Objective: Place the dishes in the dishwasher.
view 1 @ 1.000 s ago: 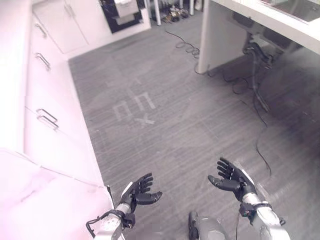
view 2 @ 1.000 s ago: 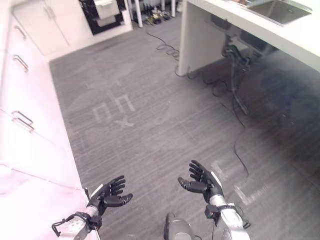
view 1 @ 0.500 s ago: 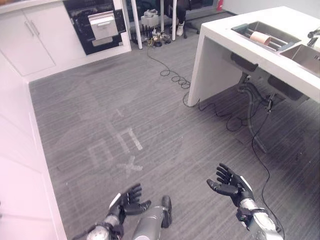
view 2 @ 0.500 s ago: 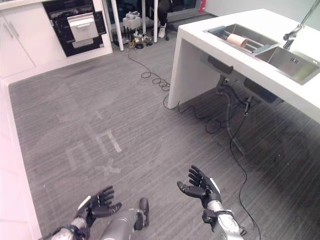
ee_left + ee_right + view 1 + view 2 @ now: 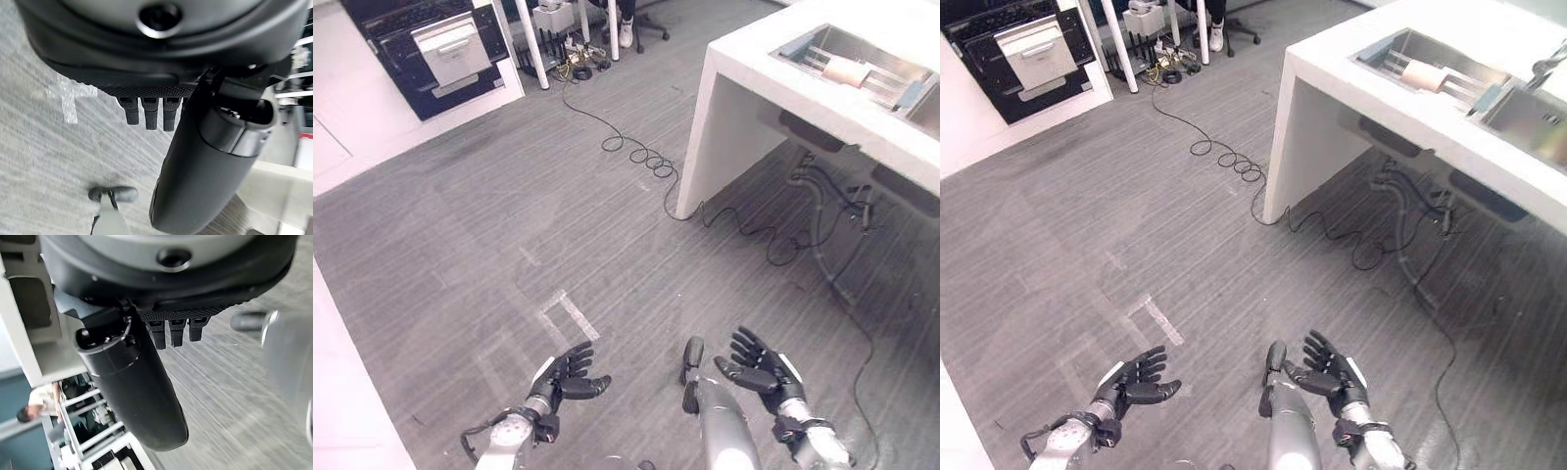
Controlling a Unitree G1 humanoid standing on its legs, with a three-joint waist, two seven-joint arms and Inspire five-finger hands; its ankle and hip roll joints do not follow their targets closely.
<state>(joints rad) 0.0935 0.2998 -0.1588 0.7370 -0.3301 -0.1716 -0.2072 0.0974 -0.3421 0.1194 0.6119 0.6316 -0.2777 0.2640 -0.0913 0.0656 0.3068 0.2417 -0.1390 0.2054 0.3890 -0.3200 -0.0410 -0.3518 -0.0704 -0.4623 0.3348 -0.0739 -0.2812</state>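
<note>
A pale, roll-shaped dish (image 5: 847,70) lies in a grey rack sunk into the white counter (image 5: 773,93) at the far right. At the far left a black appliance (image 5: 450,44) stands in the white cabinets, its light front panel tipped out. My left hand (image 5: 570,377) and my right hand (image 5: 759,367) hover well above the grey floor, both open and holding nothing. In the left wrist view the left hand (image 5: 205,171) has straight fingers above the floor. The right hand (image 5: 137,391) looks the same in its own wrist view.
A steel sink (image 5: 1528,113) with a faucet (image 5: 1552,64) sits beside the rack. Black cables (image 5: 641,155) coil on the floor by the counter's leg. Pale tape marks (image 5: 566,315) lie ahead of my hands. White table legs (image 5: 530,44) stand at the far wall.
The whole picture has swung round: the white cabinets slid off to the left, and the counter and black appliance came nearer. Both hands stay open and empty.
</note>
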